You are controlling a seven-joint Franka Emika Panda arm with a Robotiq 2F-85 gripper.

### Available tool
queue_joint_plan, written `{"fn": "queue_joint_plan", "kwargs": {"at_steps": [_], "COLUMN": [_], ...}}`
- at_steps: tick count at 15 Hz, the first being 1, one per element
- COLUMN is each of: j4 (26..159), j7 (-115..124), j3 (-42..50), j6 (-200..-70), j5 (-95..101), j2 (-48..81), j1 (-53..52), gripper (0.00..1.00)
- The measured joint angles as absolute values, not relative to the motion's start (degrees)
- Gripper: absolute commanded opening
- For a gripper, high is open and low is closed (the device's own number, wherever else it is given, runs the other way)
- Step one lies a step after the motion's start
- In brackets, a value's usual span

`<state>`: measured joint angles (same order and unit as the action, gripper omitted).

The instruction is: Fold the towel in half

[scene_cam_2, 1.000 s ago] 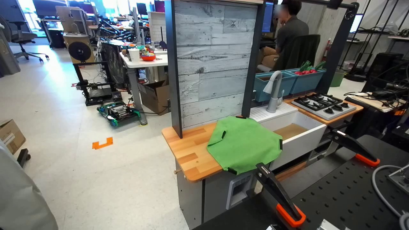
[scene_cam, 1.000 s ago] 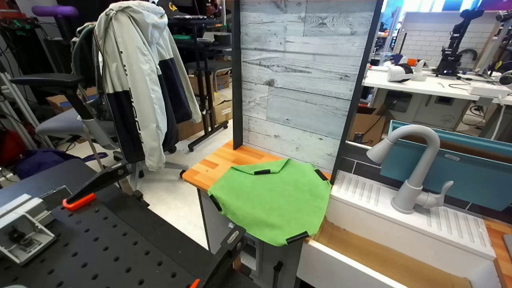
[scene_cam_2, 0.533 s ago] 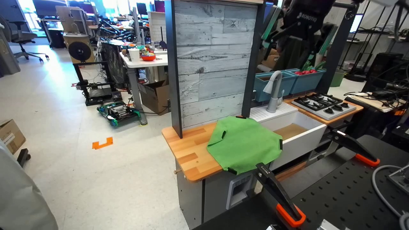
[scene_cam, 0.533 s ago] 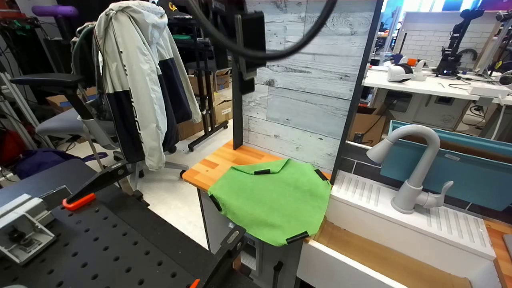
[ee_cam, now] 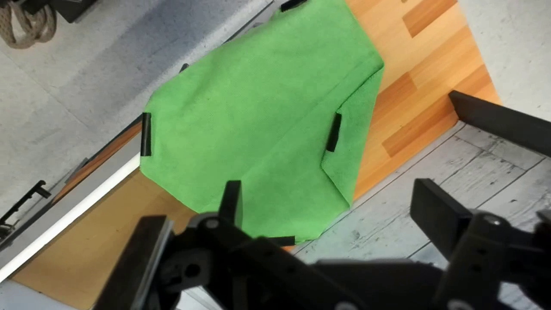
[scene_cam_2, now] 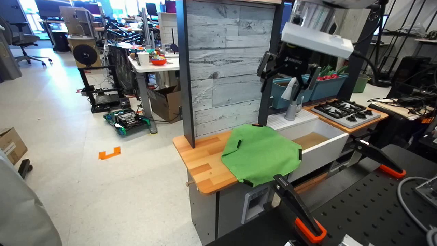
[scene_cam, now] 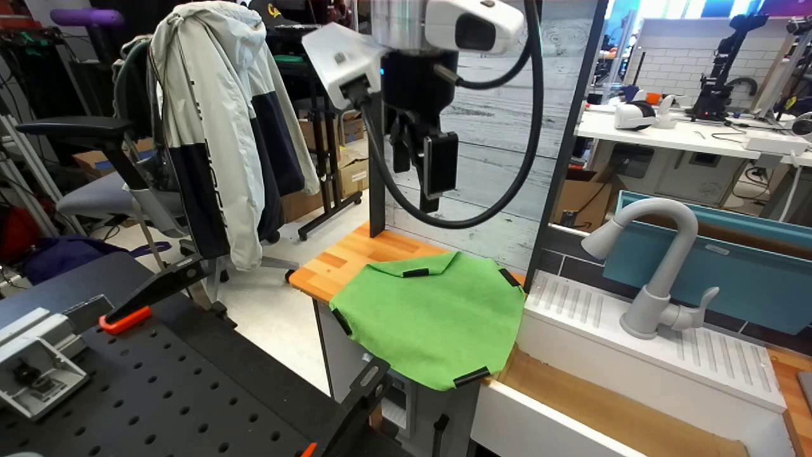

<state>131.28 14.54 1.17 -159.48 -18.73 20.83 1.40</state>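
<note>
A green towel with black strips on its edges lies on the wooden counter in both exterior views [scene_cam: 431, 317] [scene_cam_2: 264, 153]. One edge, on the side toward the panel, is turned over, as the wrist view [ee_cam: 258, 120] shows. The towel's front side hangs past the counter's front edge, and it reaches the sink. My gripper shows in both exterior views [scene_cam: 415, 187] [scene_cam_2: 279, 94], above the counter and well clear of the towel. In the wrist view its fingers [ee_cam: 327, 185] are wide apart with nothing between them.
A wood-look panel [scene_cam: 469, 146] stands at the back of the wooden counter [scene_cam_2: 205, 160]. Beside the towel are the white sink [scene_cam_2: 321, 143] and grey faucet [scene_cam: 666, 247]. A stove [scene_cam_2: 344, 114] is farther along. A black clamp [scene_cam_2: 297, 205] on the perforated table stands close to the towel.
The arm was out of view a second ago. It has come in from above, and the gripper has moved lower, toward the towel, staying open. The towel has not moved.
</note>
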Motion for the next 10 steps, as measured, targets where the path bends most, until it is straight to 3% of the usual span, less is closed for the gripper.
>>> {"fn": "queue_joint_plan", "kwargs": {"at_steps": [10], "j4": [110.7], "j7": [22.6], "j3": [1.3], "j6": [-159.6], "j5": [-19.7], "j2": [44.4], "j1": [2.6], "gripper": [1.00]}}
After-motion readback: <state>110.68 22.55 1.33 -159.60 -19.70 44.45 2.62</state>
